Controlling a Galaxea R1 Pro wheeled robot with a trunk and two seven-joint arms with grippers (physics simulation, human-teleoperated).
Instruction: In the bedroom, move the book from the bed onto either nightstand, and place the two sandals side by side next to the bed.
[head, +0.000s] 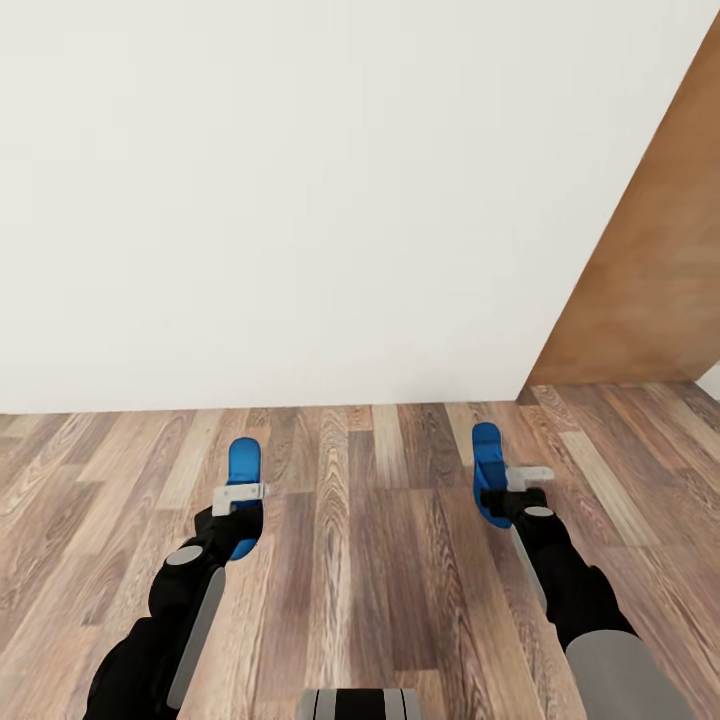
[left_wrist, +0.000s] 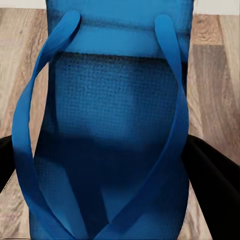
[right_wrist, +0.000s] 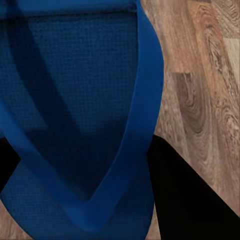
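Each of my grippers carries one bright blue sandal above the wood-plank floor. My left gripper (head: 240, 505) is shut on the left sandal (head: 243, 465), whose sole and straps fill the left wrist view (left_wrist: 115, 125) between black fingers (left_wrist: 212, 185). My right gripper (head: 505, 495) is shut on the right sandal (head: 488, 470), held tilted on edge; its sole shows close up in the right wrist view (right_wrist: 75, 100) beside a black finger (right_wrist: 185, 195). The book, the bed and the nightstand are out of view.
A plain white wall (head: 300, 180) stands straight ahead, meeting the floor (head: 380, 560) a short way past the sandals. A brown wooden panel (head: 650, 290) rises at the right. My base's front edge (head: 360, 703) shows at the bottom.
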